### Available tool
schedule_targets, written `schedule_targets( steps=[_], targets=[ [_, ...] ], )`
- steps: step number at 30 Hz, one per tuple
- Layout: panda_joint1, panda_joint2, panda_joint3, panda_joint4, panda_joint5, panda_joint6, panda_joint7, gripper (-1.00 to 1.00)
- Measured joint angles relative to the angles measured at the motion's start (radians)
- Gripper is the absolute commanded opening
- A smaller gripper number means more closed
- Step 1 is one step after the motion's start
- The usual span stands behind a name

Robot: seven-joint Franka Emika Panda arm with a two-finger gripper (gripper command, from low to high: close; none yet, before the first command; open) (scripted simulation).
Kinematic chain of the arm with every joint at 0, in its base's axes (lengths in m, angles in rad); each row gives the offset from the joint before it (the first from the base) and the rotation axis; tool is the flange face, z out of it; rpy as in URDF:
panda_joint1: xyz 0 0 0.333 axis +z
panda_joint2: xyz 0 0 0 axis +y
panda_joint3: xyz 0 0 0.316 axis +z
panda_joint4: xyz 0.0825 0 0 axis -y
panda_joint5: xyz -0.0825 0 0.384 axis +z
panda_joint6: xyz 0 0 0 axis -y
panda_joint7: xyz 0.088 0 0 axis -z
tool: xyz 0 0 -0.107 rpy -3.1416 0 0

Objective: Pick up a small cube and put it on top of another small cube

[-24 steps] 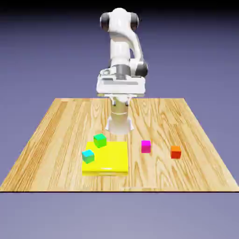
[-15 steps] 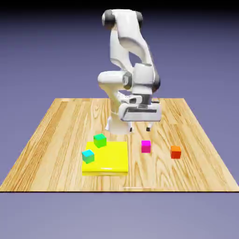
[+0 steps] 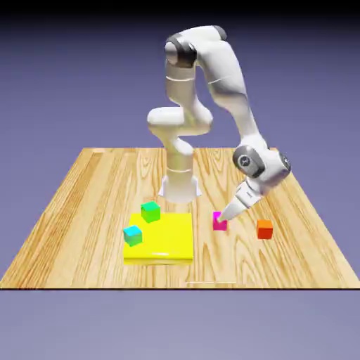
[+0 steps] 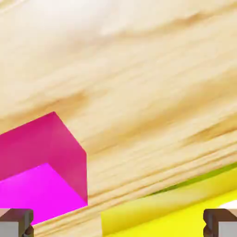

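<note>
The small magenta-pink cube [image 3: 219, 223] rests on the wooden table [image 3: 84, 204], right of centre in the exterior view. My gripper [image 3: 227, 213] slants down from the exterior view's right, its tips at the cube's upper right corner. In the hand view the pink cube [image 4: 41, 171] fills the lower left, just inside the left fingertip [image 4: 16, 223]. The right fingertip [image 4: 220, 223] stands far off, so the gripper [image 4: 118, 226] is open and holds nothing. Other small cubes are the orange one [image 3: 264, 229], the green one [image 3: 150, 211] and the teal one [image 3: 132, 235].
A flat yellow slab [image 3: 169, 242] lies left of the pink cube and carries the green and teal cubes. Its edge [image 4: 162, 217] shows along the bottom of the hand view. The orange cube sits on bare wood right of the gripper.
The arm has swung from above the table's middle toward the exterior view's right and dropped low, bringing the tilted gripper down to the pink cube. No cube has moved.
</note>
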State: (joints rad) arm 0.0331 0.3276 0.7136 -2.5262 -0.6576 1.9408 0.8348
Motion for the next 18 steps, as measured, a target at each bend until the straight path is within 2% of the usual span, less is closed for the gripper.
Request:
schedule_targets(
  steps=[6,10,11,13,16,18],
  targets=[
    [0.005,0.196,0.156,0.062,-0.143,-0.239,0.02,0.0],
    [0.004,0.279,0.053,0.021,-0.274,-0.165,0.088,0.0],
    [0.004,0.293,0.036,0.014,-0.295,-0.153,0.099,-1.0],
    [0.004,0.293,0.036,0.014,-0.294,-0.153,0.099,-1.0],
    [0.005,0.21,0.138,0.055,-0.163,-0.227,0.031,-1.0],
    [0.01,0.141,0.108,0.032,-0.148,-0.222,-0.02,-1.0]
  ],
)
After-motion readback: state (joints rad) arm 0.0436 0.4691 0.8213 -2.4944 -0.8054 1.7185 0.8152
